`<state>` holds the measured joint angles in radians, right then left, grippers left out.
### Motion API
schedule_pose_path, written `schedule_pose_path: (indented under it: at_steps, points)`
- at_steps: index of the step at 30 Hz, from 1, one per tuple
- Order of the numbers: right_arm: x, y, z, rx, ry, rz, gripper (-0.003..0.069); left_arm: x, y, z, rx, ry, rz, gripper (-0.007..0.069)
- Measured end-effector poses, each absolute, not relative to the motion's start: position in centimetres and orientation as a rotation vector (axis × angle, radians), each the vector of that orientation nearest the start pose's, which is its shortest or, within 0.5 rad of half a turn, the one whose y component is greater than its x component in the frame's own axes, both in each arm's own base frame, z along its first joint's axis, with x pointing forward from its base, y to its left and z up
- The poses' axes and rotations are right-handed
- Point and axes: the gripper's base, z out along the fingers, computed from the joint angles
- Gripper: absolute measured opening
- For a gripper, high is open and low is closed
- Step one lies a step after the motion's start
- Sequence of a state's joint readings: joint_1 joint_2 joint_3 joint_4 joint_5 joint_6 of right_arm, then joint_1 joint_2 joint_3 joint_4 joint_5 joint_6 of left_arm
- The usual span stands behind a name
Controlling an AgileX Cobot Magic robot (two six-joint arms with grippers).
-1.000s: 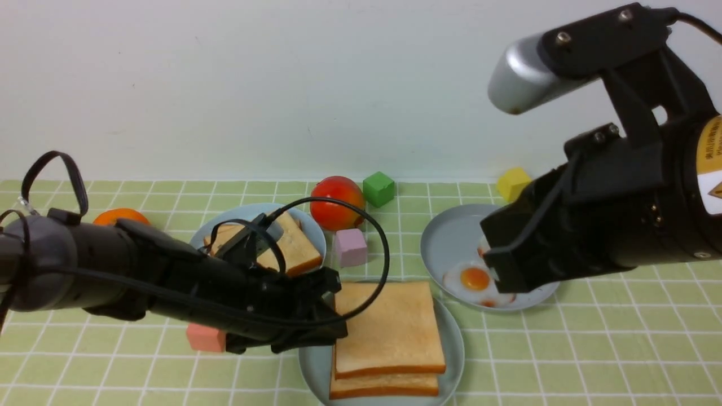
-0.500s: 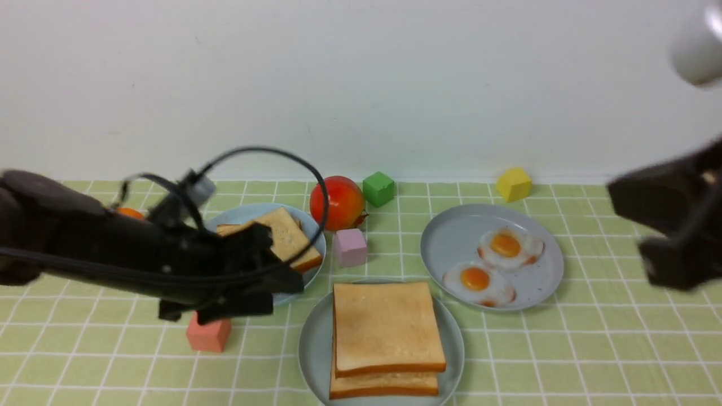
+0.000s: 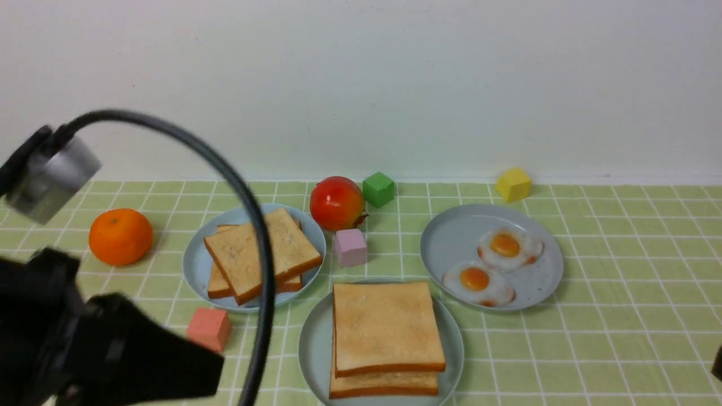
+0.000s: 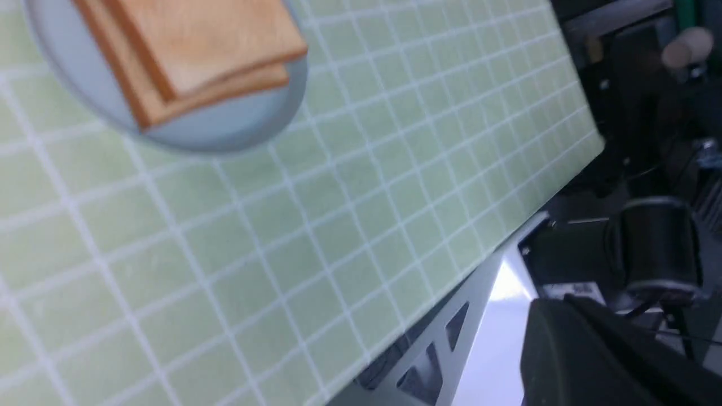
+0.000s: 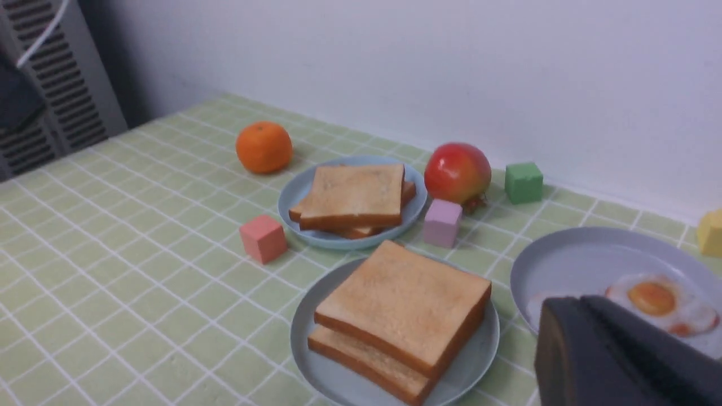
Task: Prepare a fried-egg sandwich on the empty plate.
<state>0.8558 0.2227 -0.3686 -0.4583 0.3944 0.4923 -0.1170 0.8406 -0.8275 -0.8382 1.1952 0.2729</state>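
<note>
1. Sandwich (image 3: 386, 332) — two toast slices stacked flat — sits on the near plate (image 3: 313, 344), centre front.
2. Left gripper (image 4: 564, 332): closed, nothing seen in it, raised at near left, apart from the plate.
3. Right gripper (image 5: 575, 338), dark and blurred — closed.
4. Two fried eggs (image 3: 476, 280) lie on the right-hand dish (image 3: 451, 237).

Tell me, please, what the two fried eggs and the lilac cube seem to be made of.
Fried eggs: likely moulded plastic or rubber; the whites look glossy and the yolks evenly orange. Lilac cube: perhaps foam or painted wood; it has matte, single-colour faces and softly rounded edges.
</note>
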Motion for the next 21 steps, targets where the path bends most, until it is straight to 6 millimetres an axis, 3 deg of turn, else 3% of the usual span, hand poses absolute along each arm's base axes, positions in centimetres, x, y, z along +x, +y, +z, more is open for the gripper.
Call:
schedule_pose_path:
  at_steps: [3,7,9,13,21]
  points:
    - [4.7,3.0,28.3,-0.558,1.57,0.513,0.0041,8.0,-6.7,34.4,0.186,2.418,-0.976,-0.0013]
    - [4.7,2.8,27.8,-0.584,1.539,0.465,0.0048,4.9,-4.8,33.4,0.036,2.423,-0.764,-0.0013]
    - [4.8,2.8,27.7,-0.59,1.539,0.455,0.0049,4.5,-4.2,33.1,-0.003,2.43,-0.681,-0.0013]
    - [4.8,2.8,27.5,-0.598,1.541,0.442,0.005,4.7,-1.4,32.5,-0.098,2.42,-0.278,-0.0013]
    - [4.8,2.8,27.5,-0.598,1.54,0.441,0.0059,4.9,0.1,32.5,-0.121,2.396,-0.053,-0.0013]
